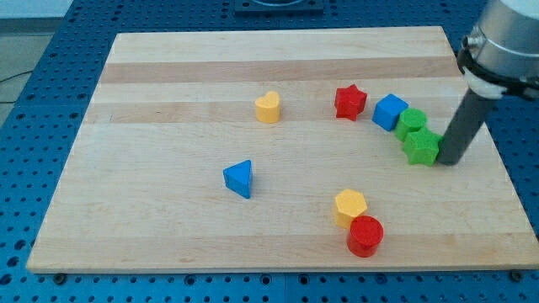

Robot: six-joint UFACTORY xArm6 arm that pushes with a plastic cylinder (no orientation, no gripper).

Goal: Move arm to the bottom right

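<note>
My tip (450, 162) is seen at the worktop's (168, 227) right edge, beside a green star (421, 147); the bottom right corner remains unreached. No claw is fitted.

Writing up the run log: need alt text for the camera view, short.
A dark rod's tip rests on a pale wooden board at the view's right, just right of a green star block, with another green block, a blue cube and a red star curving away leftward.

yellow heart (268, 107), red star (350, 102), blue cube (389, 111), wooden board (152, 210)
</note>
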